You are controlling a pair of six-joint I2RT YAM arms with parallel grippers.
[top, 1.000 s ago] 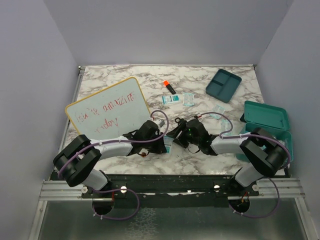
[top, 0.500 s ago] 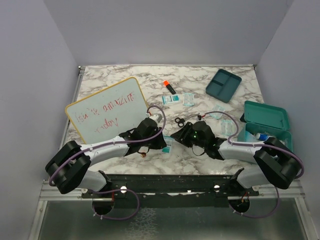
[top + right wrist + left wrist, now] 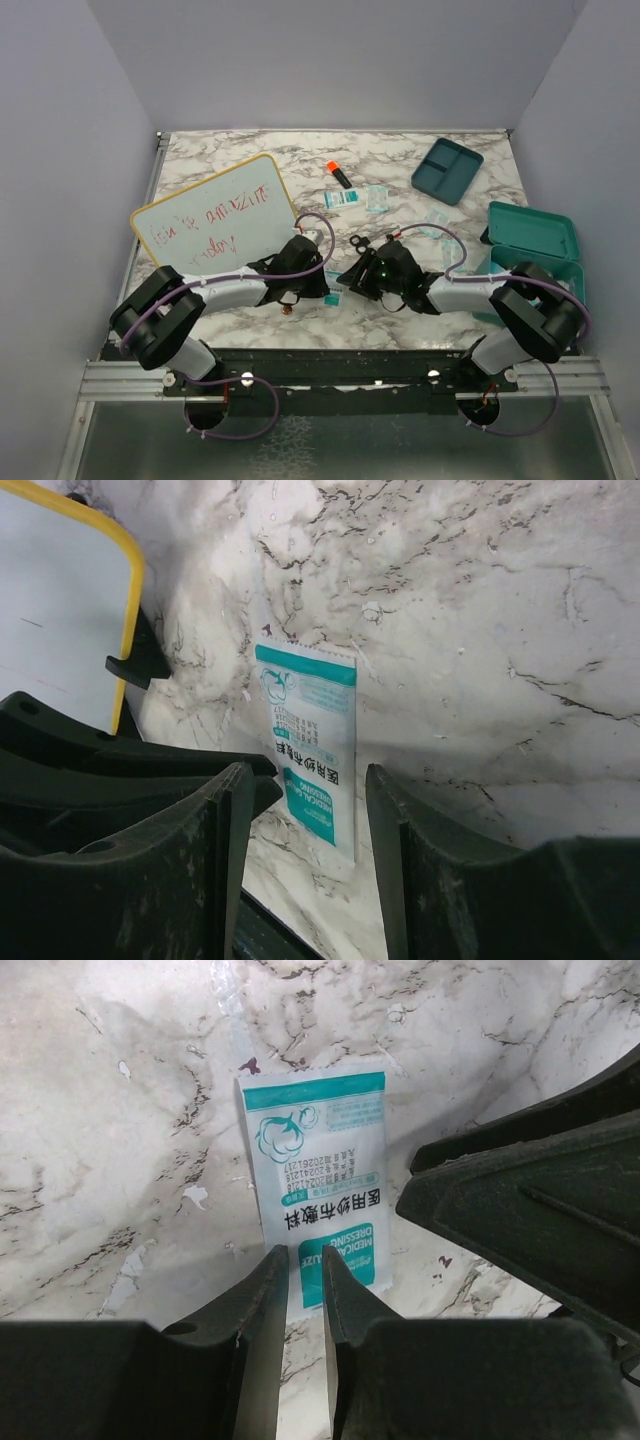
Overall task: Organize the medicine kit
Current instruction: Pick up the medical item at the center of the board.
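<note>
Left fingers (image 3: pixel 268 1295) were slightly apart over the near edge of a medical dressing sachet (image 3: pixel 315 1170) lying on the marble surface (image 3: pixel 250 145); right fingers (image 3: pixel 225 825) stood released, straddling it; the medicine kit (image 3: pixel 530 232) sat open at the surface's right edge; its tray insert (image 3: pixel 447 170) lay apart, farther back.

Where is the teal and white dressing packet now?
The dressing packet is at the near middle of the marble table in the top view, right of the whiteboard. The left fingers are slightly apart over its edge; the open right fingers straddle it.

One whiteboard (image 3: pixel 215 222), one teal case (image 3: pixel 530 230), one tray (image 3: pixel 447 170), one marker (image 3: pixel 338 174), four packets (image 3: pixel 318 1175).
</note>
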